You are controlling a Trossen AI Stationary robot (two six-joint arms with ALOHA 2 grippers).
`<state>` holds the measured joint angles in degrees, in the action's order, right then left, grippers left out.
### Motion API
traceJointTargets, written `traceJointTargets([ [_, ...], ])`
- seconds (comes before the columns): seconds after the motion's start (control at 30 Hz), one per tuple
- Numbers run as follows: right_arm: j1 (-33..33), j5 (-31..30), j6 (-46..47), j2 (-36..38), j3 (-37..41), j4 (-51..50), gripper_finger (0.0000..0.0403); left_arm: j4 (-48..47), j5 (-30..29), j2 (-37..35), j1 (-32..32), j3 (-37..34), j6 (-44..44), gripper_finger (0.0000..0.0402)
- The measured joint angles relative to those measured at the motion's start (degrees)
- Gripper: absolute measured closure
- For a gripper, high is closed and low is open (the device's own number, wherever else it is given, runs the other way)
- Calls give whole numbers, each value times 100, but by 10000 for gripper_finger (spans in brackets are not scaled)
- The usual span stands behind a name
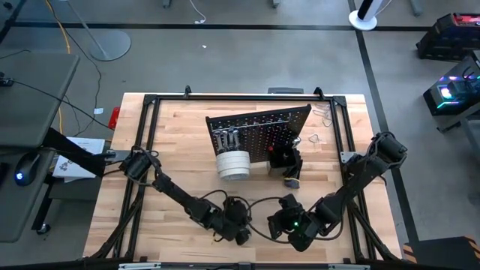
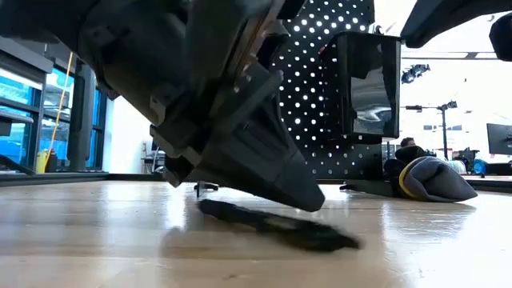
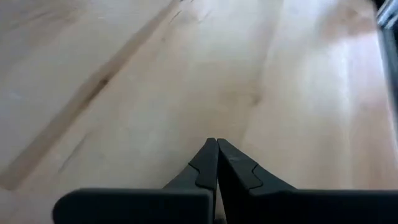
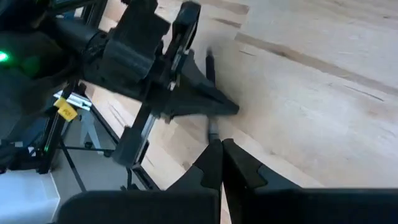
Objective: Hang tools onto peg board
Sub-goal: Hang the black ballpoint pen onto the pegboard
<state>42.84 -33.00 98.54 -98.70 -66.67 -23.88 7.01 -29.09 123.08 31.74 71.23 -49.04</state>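
Observation:
The black peg board stands tilted at the table's middle, with a small black bin on it and silver tools hanging at its left. White tape rolls sit at its foot. A dark glove-like bundle lies on the table by the bin. A slim dark screwdriver-like tool lies flat near the table's near edge. My left gripper is shut and empty just above it. My right gripper is shut and empty close by, to its right.
Black frame rails run around the wooden table top. Small wire pieces lie right of the board. Both arms crowd the near middle. Bare wood shows to the board's left and right.

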Motion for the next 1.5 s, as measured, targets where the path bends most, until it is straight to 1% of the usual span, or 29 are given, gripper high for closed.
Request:
traceJointTargets([
  [0.17, 71, -366, -6, -4, 0, 124, 403, -421, -254, -220, -3, 17, 368, 402],
  [0.27, 71, -378, -337, -76, 0, 494, 403, -883, -323, -532, -5, 19, 975, 402],
  [0.33, 71, -366, -711, -221, 0, 970, 403, -1264, -291, -756, -1, 19, 1655, 402],
  [0.43, 71, -237, -1194, -593, -2, 1942, 403, -1804, -191, -1020, 63, 26, 2930, 402],
  [0.53, 71, -181, -1422, -1035, -2, 2930, 403, -2245, 61, -1025, 75, 22, 3915, 402],
  [0.67, 97, -225, -1475, -1473, -2, 4118, 403, -2188, 125, -976, -71, 17, 4802, 402],
  [0.77, 171, -550, -1501, -1576, -2, 4481, 403, -2097, 185, -978, -247, -34, 5149, 402],
  [0.87, 262, -802, -1487, -1569, -2, 4527, 403, -2130, 361, -978, -416, -158, 5217, 402],
  [0.97, 320, -838, -1457, -1561, -2, 4511, 403, -2106, 711, -978, -536, -353, 5219, 402],
  [1.07, 370, -849, -1453, -1554, -2, 4508, 403, -2033, 872, -978, -550, -512, 5204, 402],
  [1.2, 371, -852, -1445, -1553, -2, 4481, 403, -2114, 1100, -994, -484, -593, 4803, 402],
  [1.37, 373, -839, -1396, -1552, -2, 4315, 403, -2171, 1079, -995, -185, -595, 4152, 402],
  [1.5, 320, -534, -1128, -1543, -2, 3871, 403, -2173, 1046, -995, 127, -595, 3448, 402],
])
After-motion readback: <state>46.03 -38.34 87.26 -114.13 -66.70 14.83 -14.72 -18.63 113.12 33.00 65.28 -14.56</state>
